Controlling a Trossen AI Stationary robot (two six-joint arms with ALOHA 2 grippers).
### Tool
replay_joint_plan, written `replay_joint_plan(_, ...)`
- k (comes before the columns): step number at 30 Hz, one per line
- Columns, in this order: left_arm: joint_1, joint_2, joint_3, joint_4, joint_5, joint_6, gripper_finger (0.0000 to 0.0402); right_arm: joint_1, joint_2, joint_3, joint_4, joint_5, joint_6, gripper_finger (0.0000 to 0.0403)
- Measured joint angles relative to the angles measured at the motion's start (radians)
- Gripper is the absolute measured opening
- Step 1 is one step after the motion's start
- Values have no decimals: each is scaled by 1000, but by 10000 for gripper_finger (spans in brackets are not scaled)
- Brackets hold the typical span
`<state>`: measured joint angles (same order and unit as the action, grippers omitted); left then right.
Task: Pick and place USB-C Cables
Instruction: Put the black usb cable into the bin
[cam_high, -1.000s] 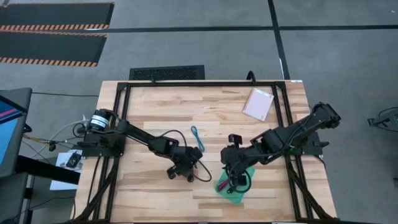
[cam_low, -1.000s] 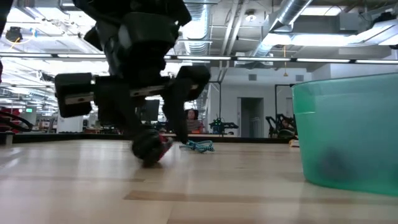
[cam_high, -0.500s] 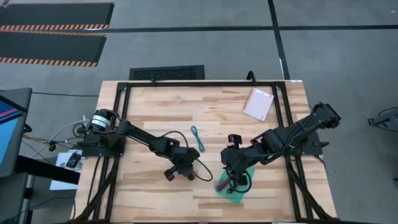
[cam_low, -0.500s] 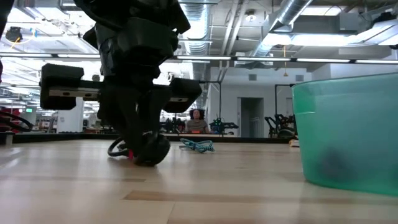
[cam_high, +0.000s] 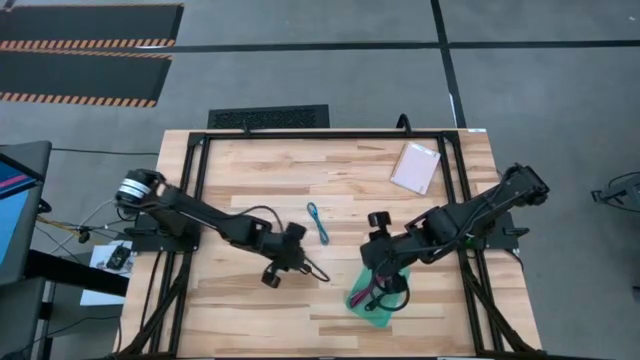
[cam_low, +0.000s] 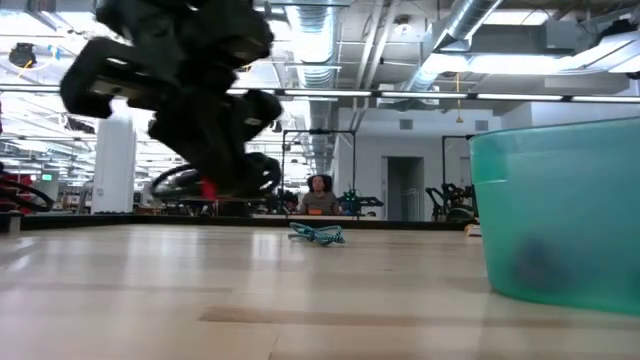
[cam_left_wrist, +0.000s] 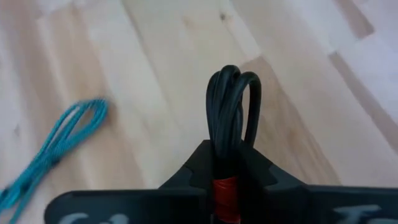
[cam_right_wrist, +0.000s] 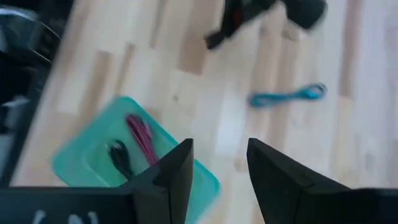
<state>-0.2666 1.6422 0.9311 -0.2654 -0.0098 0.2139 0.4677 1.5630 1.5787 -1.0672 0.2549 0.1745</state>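
High view, left to right: the left gripper (cam_high: 287, 262) sits mid-table, left of centre, its jaws pinching the black cable (cam_left_wrist: 231, 106) by the red band; low view shows the bundle lifted clear of the wooden table (cam_high: 240, 190); the loops stick straight out past the fingertips, long axis in line with the gripper; the teal cable (cam_high: 317, 222) lies just beyond and right of that gripper, long axis running far-left to near-right across the boards; further right, the right gripper (cam_right_wrist: 217, 168) hovers over the green tray (cam_high: 372, 308) near the table's near edge, fingers spread with nothing between them; the maroon cable (cam_right_wrist: 142, 137) lies in the tray, and a dark item beside it is too blurred to name; risk, as I judge it: the grip is on the band alone, so the loops could swing or slip out in transit; both arms converging on the tray could collide
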Motion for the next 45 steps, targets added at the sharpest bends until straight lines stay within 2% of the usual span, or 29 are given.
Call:
replay_joint_plan(8,-68,-321,-232,32,-214,-220,14,-55,-106,-1,-179,30,-21,161)
replay_joint_plan(13,-120,-514,-324,81,-389,-326,20,-108,-338,-100,-171,150,-7,151)
replay_joint_plan(16,-143,-596,-348,122,-479,-331,17,-151,-528,-244,-26,206,2,146)
replay_joint_plan(20,-146,-641,-350,170,-570,-303,17,-205,-762,-478,231,219,3,144)
replay_joint_plan(23,-146,-643,-350,301,-622,-245,21,-251,-879,-649,407,220,-50,144)
replay_joint_plan(26,-139,-631,-349,441,-642,-170,22,-302,-936,-788,591,208,-122,145)
replay_joint_plan(29,-111,-621,-348,524,-646,-125,23,-360,-942,-891,823,91,-211,144)
replay_joint_plan(34,-12,-613,-348,547,-539,-135,23,-497,-858,-959,1080,-152,-277,141)
replay_joint_plan(42,170,-613,-351,581,-290,-199,24,-727,-580,-961,1316,-491,-193,153)
replay_joint_plan(45,221,-623,-412,748,-212,-221,24,-759,-474,-961,1451,-593,-151,163)
